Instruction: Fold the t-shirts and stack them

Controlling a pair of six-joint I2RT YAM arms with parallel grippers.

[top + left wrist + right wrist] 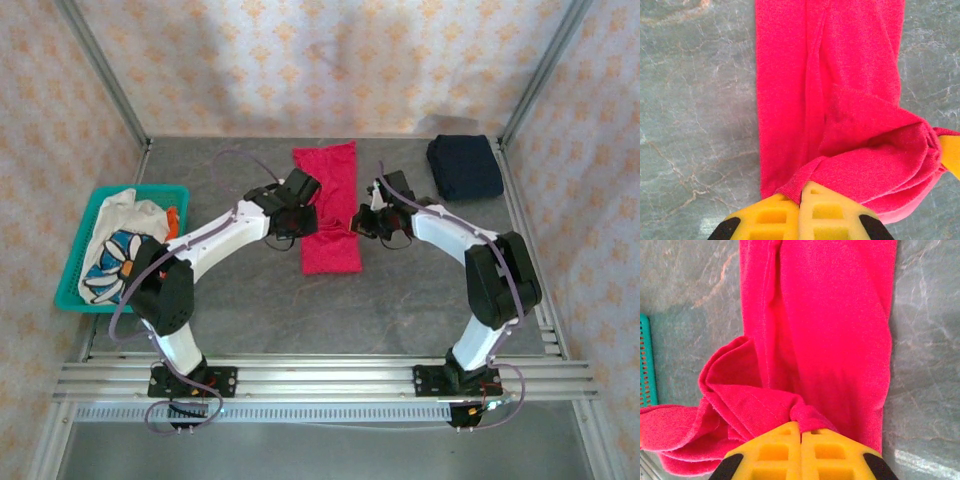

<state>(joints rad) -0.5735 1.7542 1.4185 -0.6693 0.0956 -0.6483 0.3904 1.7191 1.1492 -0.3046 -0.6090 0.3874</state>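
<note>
Grey marbled worktop (420, 300) carries everything. Teal basket (70, 290) sits at the left edge, near the left arm's elbow. Red t-shirt (328, 180) lies as a long narrow strip up the middle of the worktop, running from the far side toward the arms, with its mid part bunched up between the two wrists. White t-shirt with blue-orange flower print (120, 245) is crumpled inside the basket. Navy t-shirt (465, 167) is folded, flat in the far right corner, well apart from the red one.

Left pincer (800, 200) is clenched on the red t-shirt, yellow fingers pressed together with a fold of the cloth's left edge pinched between them. Right pincer (800, 432) is likewise clenched on the red t-shirt, a gathered wad of the right edge caught at its tips. Both meet the strip at about the same height, one from each side.
</note>
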